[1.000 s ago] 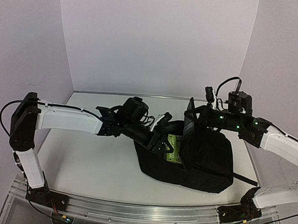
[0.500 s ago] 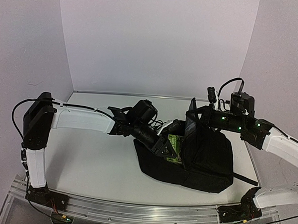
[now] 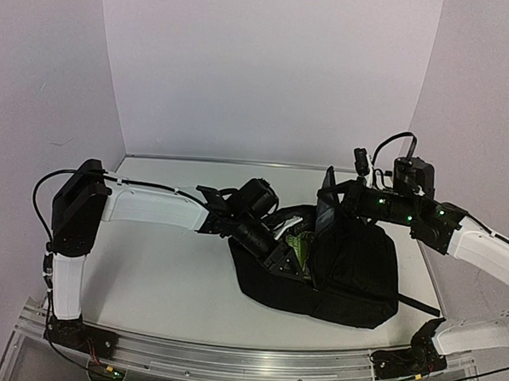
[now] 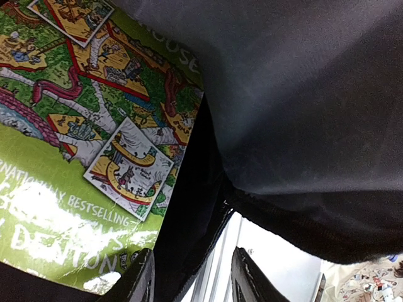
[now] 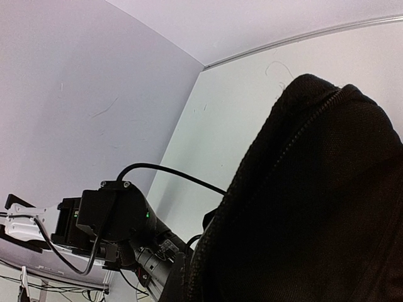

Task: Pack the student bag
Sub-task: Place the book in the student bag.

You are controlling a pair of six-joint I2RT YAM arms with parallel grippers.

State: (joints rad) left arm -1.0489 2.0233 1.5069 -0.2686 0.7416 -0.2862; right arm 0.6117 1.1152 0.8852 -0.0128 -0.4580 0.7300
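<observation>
The student bag (image 3: 353, 272), a big black backpack, lies right of centre on the table with its mouth facing left. My right gripper (image 3: 329, 193) is shut on the bag's top flap and holds it raised. A green illustrated book (image 3: 298, 242) lies inside the mouth. My left gripper (image 3: 287, 259) reaches into that opening. In the left wrist view the book (image 4: 82, 126) fills the left side, and the bag's black zipper edge (image 4: 189, 239) runs between the two fingertips (image 4: 140, 280), which stand apart with daylight beside the right one. The right wrist view shows the bag's fabric (image 5: 315, 207) on its right side.
The white table (image 3: 165, 271) ends at an aluminium rail (image 3: 229, 356) along the near edge. Pale walls close in at the back and both sides. A black strap (image 3: 415, 303) trails from the bag's right side toward the right arm's base.
My left arm has pushed rightward, deeper into the bag's mouth, and its jaws have narrowed. The right gripper has kept the flap up with hardly any movement.
</observation>
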